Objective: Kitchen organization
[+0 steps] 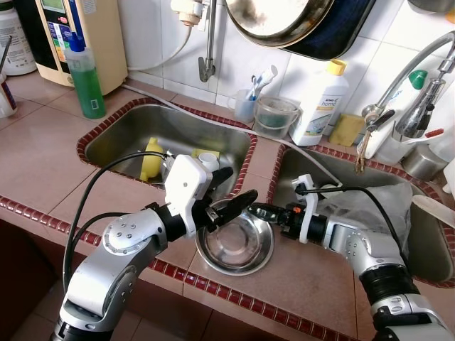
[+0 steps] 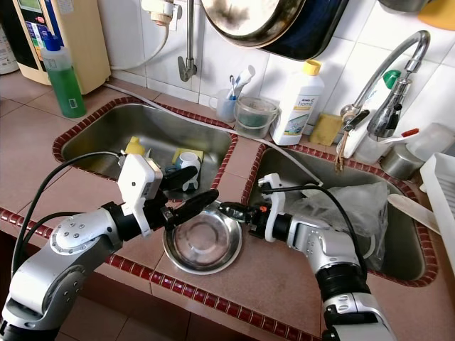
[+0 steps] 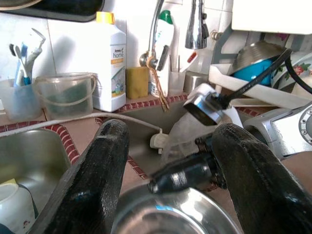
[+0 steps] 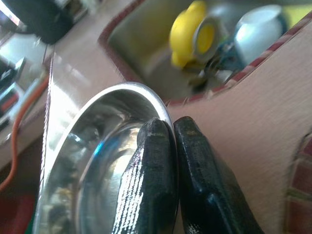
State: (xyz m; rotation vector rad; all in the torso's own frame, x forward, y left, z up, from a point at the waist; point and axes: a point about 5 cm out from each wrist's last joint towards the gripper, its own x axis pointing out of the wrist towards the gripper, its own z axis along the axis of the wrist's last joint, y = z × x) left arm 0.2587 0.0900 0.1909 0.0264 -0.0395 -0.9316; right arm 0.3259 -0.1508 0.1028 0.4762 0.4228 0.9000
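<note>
Pink tiles cover the kitchen counter (image 1: 43, 163), with a dark red edge all around the two sinks. Up on the white tiled wall hangs a big round pan (image 1: 284, 18). Next in size is the left sink (image 1: 135, 131), and down in it lie a yellow thing (image 1: 151, 158) and a white cup (image 2: 188, 165). Beside it is the right sink (image 2: 284, 170), which has a crumpled clear plastic bag (image 2: 359, 202) in it and a shiny tap (image 1: 426, 67) bending over it. On the counter strip in front, between the two sinks, sits a shiny steel bowl (image 1: 236, 245), right side up. Reaching in from the left, the left gripper (image 1: 222, 204) hangs over the far left rim of the bowl with its two black fingers spread wide apart and nothing between them. From the other side, the right gripper (image 1: 257, 210) is at the bowl's rim, and its fingers (image 4: 161, 180) are pinched tight on the thin steel edge. Back by the wall stand a tall green bottle (image 1: 85, 74), a white bottle with a yellow cap (image 1: 320, 103), a little clear bucket (image 1: 276, 114) and a cup of toothbrushes (image 1: 249, 99).
</note>
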